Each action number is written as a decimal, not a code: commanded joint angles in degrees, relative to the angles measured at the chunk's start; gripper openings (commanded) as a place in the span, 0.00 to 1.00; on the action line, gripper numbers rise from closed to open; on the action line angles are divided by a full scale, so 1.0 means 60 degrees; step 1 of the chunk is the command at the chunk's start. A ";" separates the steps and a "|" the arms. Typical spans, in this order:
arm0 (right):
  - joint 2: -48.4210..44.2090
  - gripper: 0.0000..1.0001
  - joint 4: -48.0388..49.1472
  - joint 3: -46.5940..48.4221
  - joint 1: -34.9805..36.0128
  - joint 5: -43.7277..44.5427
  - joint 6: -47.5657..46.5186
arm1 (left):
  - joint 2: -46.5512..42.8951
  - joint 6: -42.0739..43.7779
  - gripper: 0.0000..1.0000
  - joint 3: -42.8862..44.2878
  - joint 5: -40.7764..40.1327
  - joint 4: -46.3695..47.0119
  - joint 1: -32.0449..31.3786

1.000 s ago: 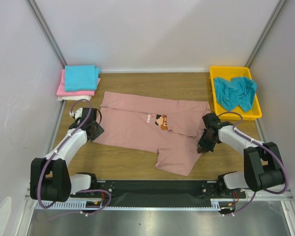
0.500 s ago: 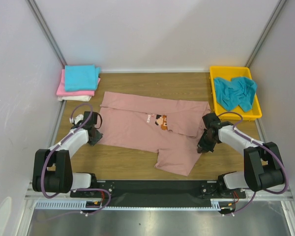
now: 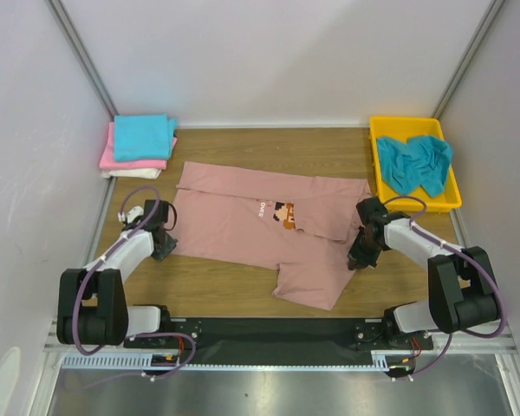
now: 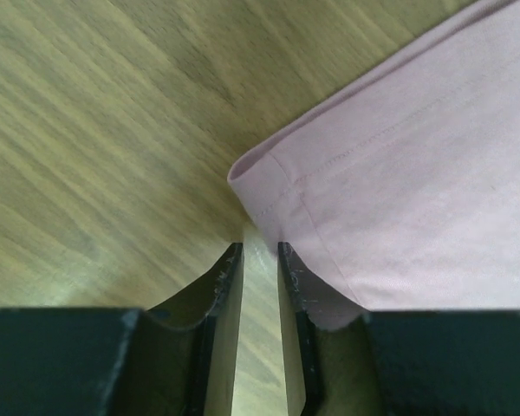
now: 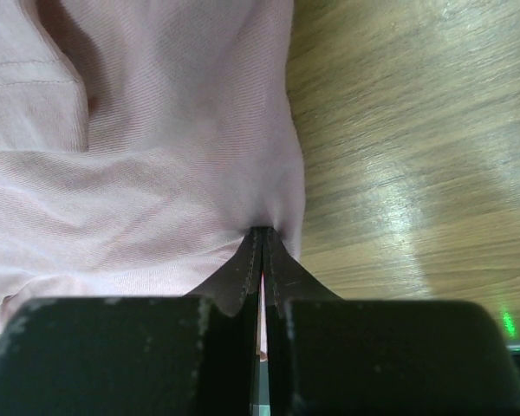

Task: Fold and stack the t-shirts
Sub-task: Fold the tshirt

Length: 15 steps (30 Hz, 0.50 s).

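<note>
Between the shut jaws of the right gripper (image 5: 262, 238), an edge of the dusty-pink cloth t-shirt with pixel print (image 3: 269, 230) is pinched. Just ahead of the left gripper (image 4: 260, 253), jaws narrowly apart and holding nothing, its hem corner lies. One folded teal-pink-white stack (image 3: 140, 143) is done; the spread shirt and the crumpled teal t-shirt (image 3: 413, 165) in the yellow plastic tray (image 3: 416, 205) are left.

A dusty-pink t-shirt (image 3: 243, 232) with a small chest print lies spread mid-tabletop (image 3: 243, 146), its right side partly folded. Far left, folded: turquoise shirt (image 3: 143, 137) on bright pink shirt (image 3: 113, 159) on white shirt (image 3: 130, 172). A crumpled teal shirt (image 3: 414, 163) fills the yellow tray (image 3: 405, 121).
</note>
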 commanded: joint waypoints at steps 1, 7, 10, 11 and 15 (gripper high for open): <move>0.0314 0.00 -0.0260 -0.0091 -0.0070 0.0904 -0.0332 | -0.0865 0.0533 0.28 0.0485 0.0175 -0.0280 0.0133; 0.0416 0.00 -0.0158 0.0085 -0.0070 0.0846 -0.0361 | -0.1746 0.1134 0.30 0.0999 0.0423 0.0055 0.0133; 0.0519 0.00 -0.0099 0.0143 -0.0070 0.0817 -0.0390 | -0.1441 0.1107 0.29 0.0897 0.0512 0.0627 0.0133; 0.0548 0.00 -0.0070 0.0129 -0.0055 0.0802 -0.0405 | -0.1279 0.0932 0.28 0.0868 0.0526 0.0787 0.0133; 0.0622 0.00 -0.0099 0.0158 -0.0055 0.0816 -0.0434 | -0.0371 0.0477 0.24 0.0634 0.0658 0.1067 0.0133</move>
